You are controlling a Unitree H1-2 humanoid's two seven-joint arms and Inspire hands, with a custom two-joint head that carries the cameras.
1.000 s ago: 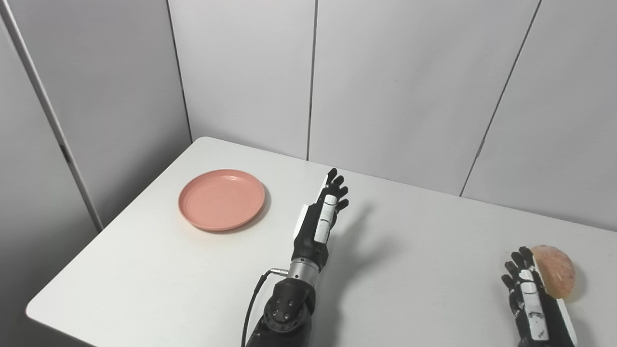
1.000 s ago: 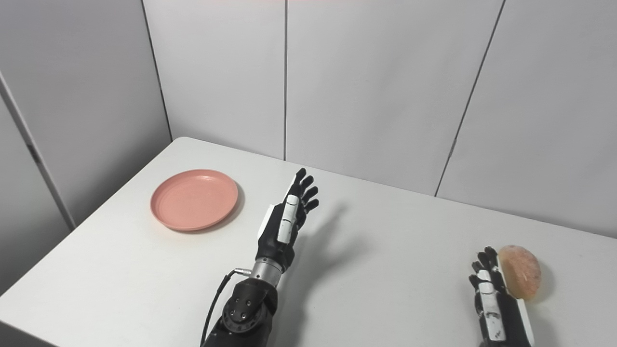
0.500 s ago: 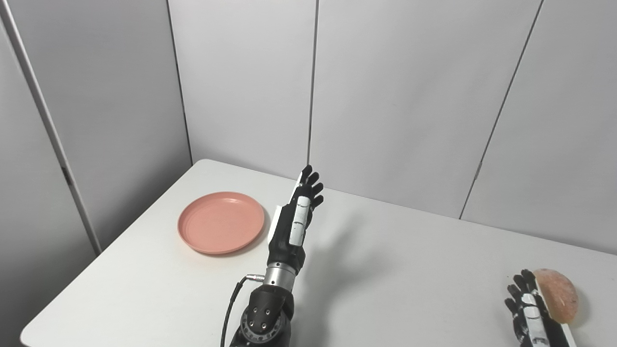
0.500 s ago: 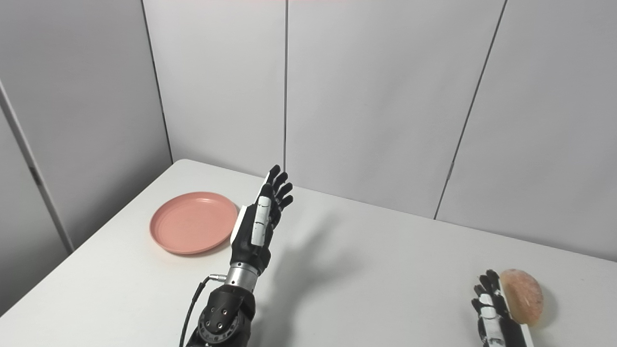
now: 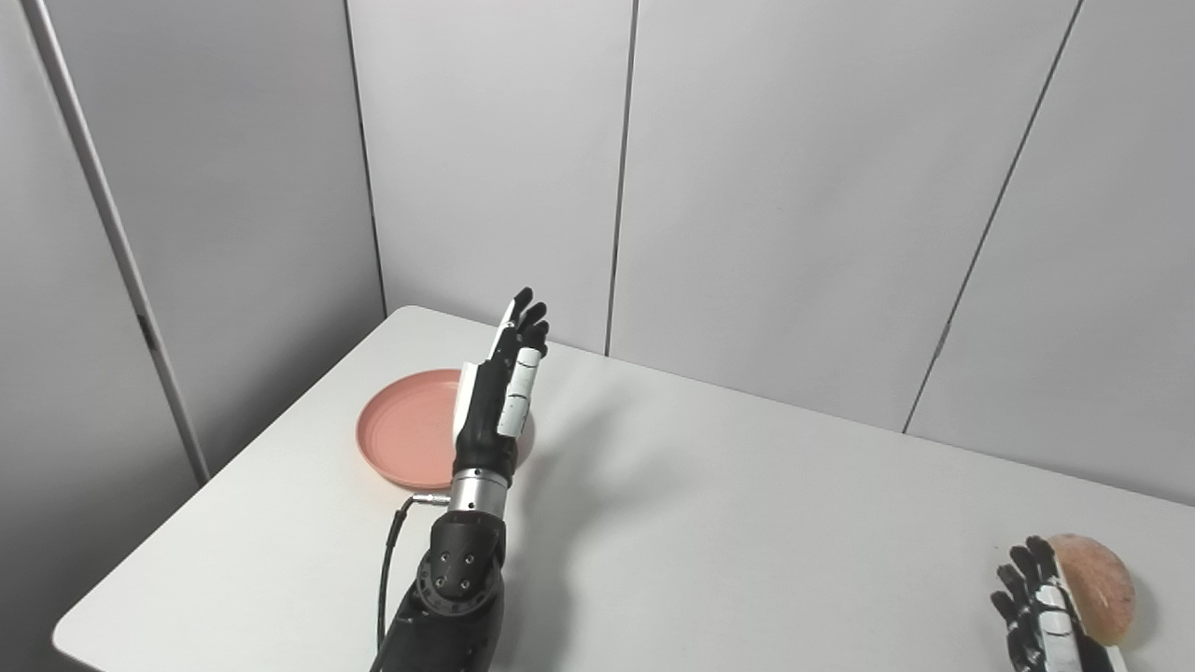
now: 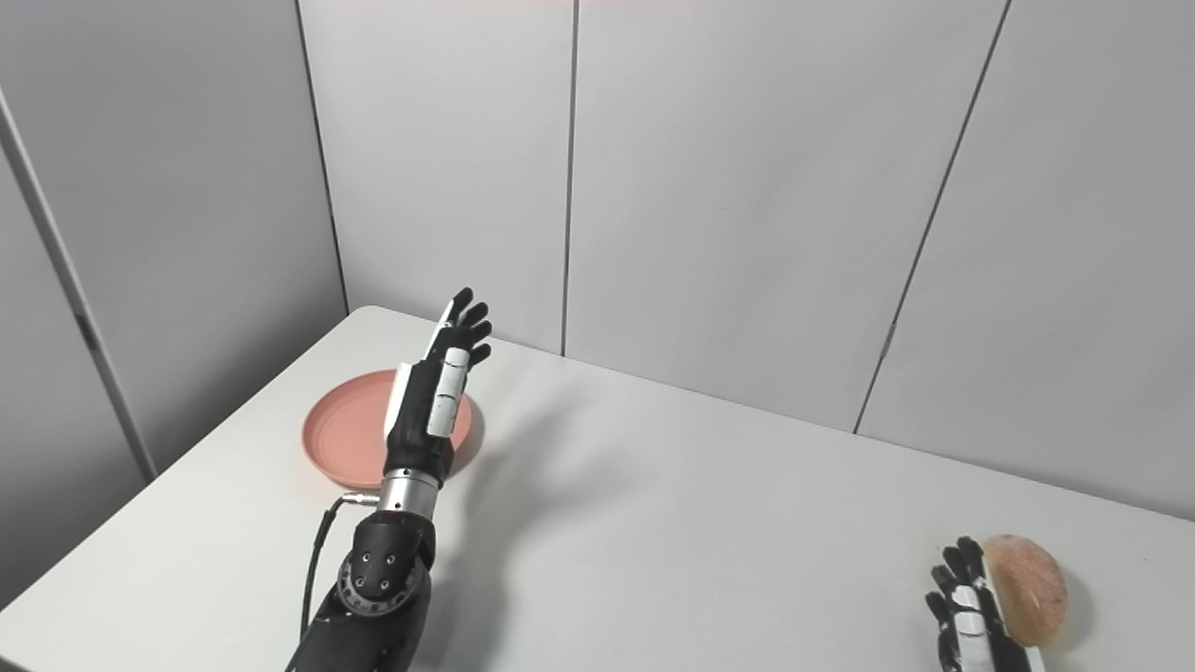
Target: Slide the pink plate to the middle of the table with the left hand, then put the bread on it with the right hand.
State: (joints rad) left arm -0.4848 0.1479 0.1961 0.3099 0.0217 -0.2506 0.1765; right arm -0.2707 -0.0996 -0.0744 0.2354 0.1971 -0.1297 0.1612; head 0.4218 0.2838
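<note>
Two black-and-white robot hands over a plain white table [image 5: 747,523], one busy-looking, one idle

Left hand [image 5: 499,392]: raised above the table's far-left part, fingers [image 5: 527,313] straight and a little apart, pointing up and away, empty. Seen in front of the round flat pink plastic plate [image 5: 406,434], covering the plate's right side in both views. Hard to tell whether touching the plate or only above it; shadow thrown to the right across the tabletop. Black forearm [image 5: 457,579] with a thin black cable [image 5: 387,560] looping at the wrist, rising from the bottom edge

Pink plate: flat on the table, well left of the middle, near the far-left corner, nothing on it

Right hand [image 6: 971,611]: low at the bottom-right corner, only partly in frame, fingers extended and slightly spread, closed on nothing. Just left of the rounded, light-brown bread roll [image 6: 1027,588], close alongside it; contact between the two not clear from either view

Bread roll: resting on the table near the right edge, well apart from the plate, with a wide bare stretch of tabletop between

Behind the table: pale grey wall panels [image 5: 794,187] with thin dark seams
</note>
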